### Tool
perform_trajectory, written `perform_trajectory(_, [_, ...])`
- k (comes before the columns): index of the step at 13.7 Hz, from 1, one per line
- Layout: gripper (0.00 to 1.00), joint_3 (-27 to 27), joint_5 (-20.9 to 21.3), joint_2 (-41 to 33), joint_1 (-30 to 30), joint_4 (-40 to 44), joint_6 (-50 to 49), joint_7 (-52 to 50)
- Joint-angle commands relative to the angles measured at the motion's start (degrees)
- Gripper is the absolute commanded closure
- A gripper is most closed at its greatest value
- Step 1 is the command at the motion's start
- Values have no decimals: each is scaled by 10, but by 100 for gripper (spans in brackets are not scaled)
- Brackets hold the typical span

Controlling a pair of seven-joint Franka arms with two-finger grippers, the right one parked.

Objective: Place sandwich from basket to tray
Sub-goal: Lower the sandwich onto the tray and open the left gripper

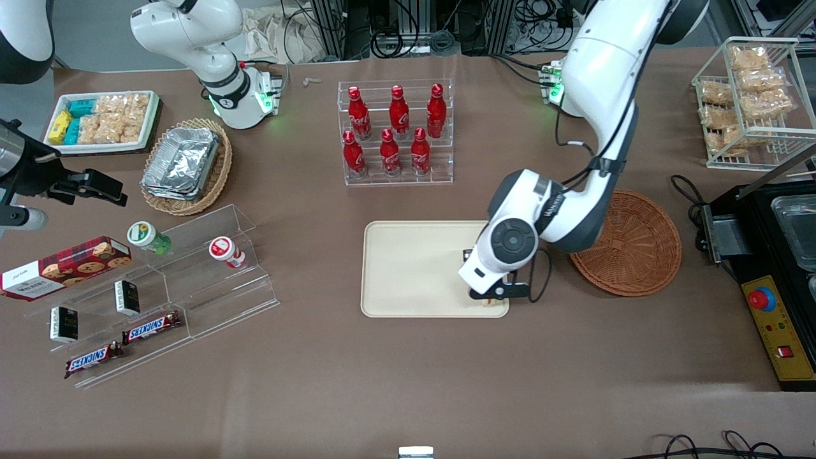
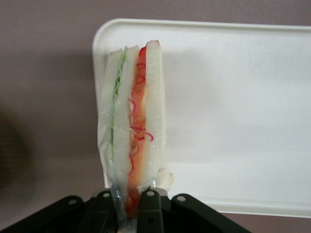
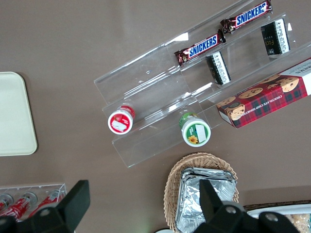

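the left arm's black two-finger gripper (image 2: pixel 130 206) is clamped on the narrow end of the sandwich (image 2: pixel 132 121), a wedge of pale cream bread in clear wrap with a green layer and a red layer showing along its edge; the two black fingers (image 2: pixel 150 208) press the slices together where they meet the wrap. the wedge is held on edge and hangs over the corner of the large flat cream-beige rectangular tray (image 2: pixel 233 97) that lies nearest the front camera and toward the working arm's end, with part of it overlapping the low rim and the brown table cover (image 1: pixel 382 382). in the front view the gripper sits low at that same corner, and only a sliver of the sandwich shows under it. whether the wedge already touches the tray cannot be told. judgement: the carry is done and the release is the step in hand. to do it well, the wedge should be brought further inward over the flat of the tray, lowered until it bears on the surface, and only then freed, since a release at the rim may tip it onto the table. farther off, the round reddish-brown woven wicker basket (image 1: pixel 631 245) stands beside the tray with nothing visible in it
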Motion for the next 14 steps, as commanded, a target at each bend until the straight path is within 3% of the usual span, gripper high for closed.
perform_trajectory(1, [98,4,-7,25,-10,21,21,-9])
perform_trajectory(4, [96,4,-5,35,-9,15,23,-8])
perform_trajectory(5, [86,4,-4,35,-5,11,23,-8])
perform_trajectory(6, [53,5,-3,34,-5,8,22,-10])
perform_trajectory(7, [1,6,-3,31,-3,8,16,-12])
perform_trajectory(14, [1,8,2,-72,60,14,-48,-5])
